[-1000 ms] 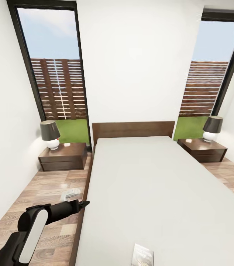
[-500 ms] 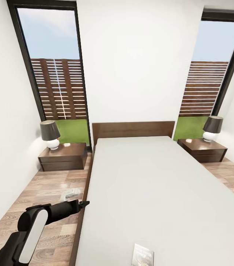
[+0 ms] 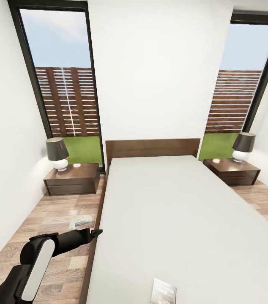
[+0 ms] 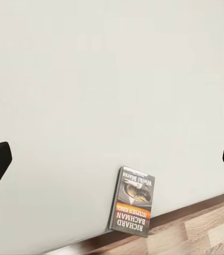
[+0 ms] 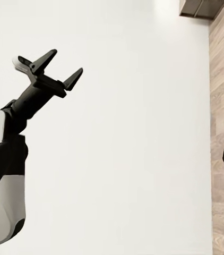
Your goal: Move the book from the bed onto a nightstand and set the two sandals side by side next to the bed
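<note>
Lying flat near the foot edge of the bed (image 3: 184,211), the book (image 4: 132,200) (thin, light, likely slippery) is not being approached by the released left gripper (image 5: 49,66); pinching its overhanging-side edge looks best, right claw state cannot be told.

White walls (image 3: 151,76) close in the room, broken by 2 tall dark-framed windows (image 3: 62,84) showing a slatted fence (image 3: 68,101), grass and sky. Light wood planks cover the floor (image 3: 53,211). 2 dark-shaded lamps (image 3: 58,153) flank the far wall.

Head camera looks down the bed (image 3: 180,219) toward the windows; the left wrist camera looks down on its mattress from above, the right one faces a white wall.
</note>
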